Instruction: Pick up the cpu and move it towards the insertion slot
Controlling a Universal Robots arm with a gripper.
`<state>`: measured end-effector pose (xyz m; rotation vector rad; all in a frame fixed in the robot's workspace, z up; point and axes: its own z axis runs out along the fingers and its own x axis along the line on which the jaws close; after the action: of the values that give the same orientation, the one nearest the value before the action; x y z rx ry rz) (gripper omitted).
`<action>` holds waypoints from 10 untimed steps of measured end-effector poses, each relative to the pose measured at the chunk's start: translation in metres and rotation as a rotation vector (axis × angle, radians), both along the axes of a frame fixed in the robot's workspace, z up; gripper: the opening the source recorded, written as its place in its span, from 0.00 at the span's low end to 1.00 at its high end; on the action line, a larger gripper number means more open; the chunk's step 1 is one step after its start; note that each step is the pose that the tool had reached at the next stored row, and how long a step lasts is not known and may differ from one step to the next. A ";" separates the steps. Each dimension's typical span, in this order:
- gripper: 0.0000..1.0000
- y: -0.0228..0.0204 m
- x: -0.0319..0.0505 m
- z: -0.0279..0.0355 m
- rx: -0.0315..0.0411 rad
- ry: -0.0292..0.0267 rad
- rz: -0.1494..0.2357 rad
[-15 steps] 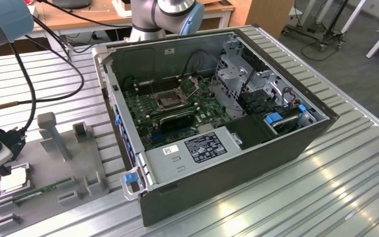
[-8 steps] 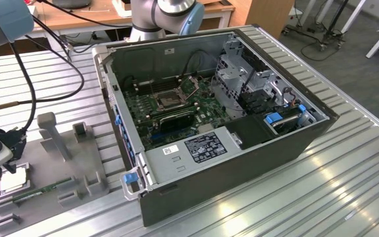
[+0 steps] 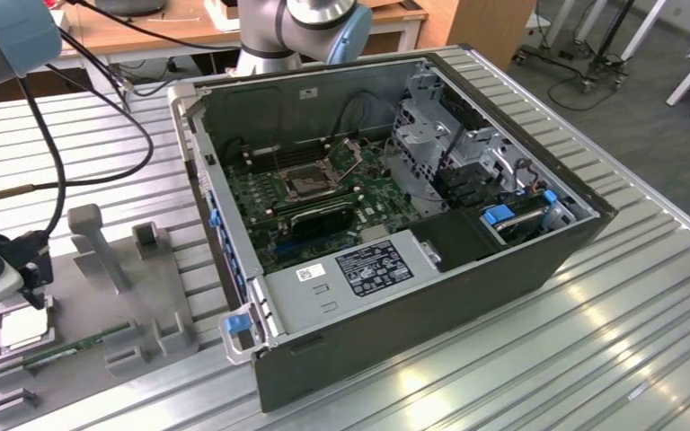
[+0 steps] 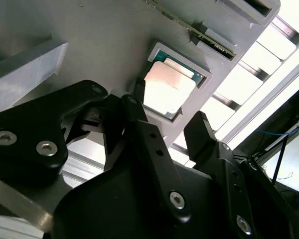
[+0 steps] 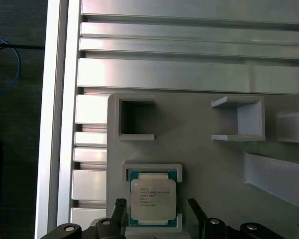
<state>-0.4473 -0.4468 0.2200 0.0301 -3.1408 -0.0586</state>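
The cpu (image 5: 153, 199) is a small square chip with a silvery top. It lies flat in a shallow recess of the grey fixture (image 5: 214, 169) at the exterior view's left, where the cpu (image 3: 19, 330) sits near the table edge. My gripper (image 5: 156, 209) hangs just above it, open, with one black finger on each side of the chip and a gap to both. The second wrist view shows the cpu (image 4: 168, 89) beyond the spread gripper (image 4: 169, 119). The insertion slot (image 3: 309, 180), silver-framed with a dark centre, lies on the green board inside the open computer case, far from my gripper (image 3: 33, 285).
The dark computer case (image 3: 441, 296) stands mid-table with its side open. On the grey fixture are upright posts (image 3: 93, 242) and a thin green memory stick (image 3: 75, 346). Black cables (image 3: 105, 108) hang from the arm. The table is ribbed aluminium (image 3: 632, 341).
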 end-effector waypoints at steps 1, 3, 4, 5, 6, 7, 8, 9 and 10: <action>0.59 0.0000 0.0000 0.0000 0.0000 0.0000 0.000; 0.59 0.0000 0.0000 -0.0001 0.0000 -0.0001 0.000; 0.59 0.0000 0.0000 -0.0001 0.0000 0.0000 0.000; 0.59 0.0000 0.0000 -0.0001 0.0000 -0.0001 0.000; 0.59 0.0000 0.0000 -0.0001 0.0000 0.0000 0.000; 0.59 0.0000 0.0000 -0.0001 0.0000 0.0000 0.000; 0.59 0.0000 0.0000 -0.0001 0.0000 0.0000 0.000; 0.59 0.0000 0.0000 -0.0002 0.0000 0.0000 0.000; 0.59 0.0000 0.0000 -0.0002 0.0000 0.0000 0.000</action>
<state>-0.4473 -0.4468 0.2198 0.0301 -3.1408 -0.0586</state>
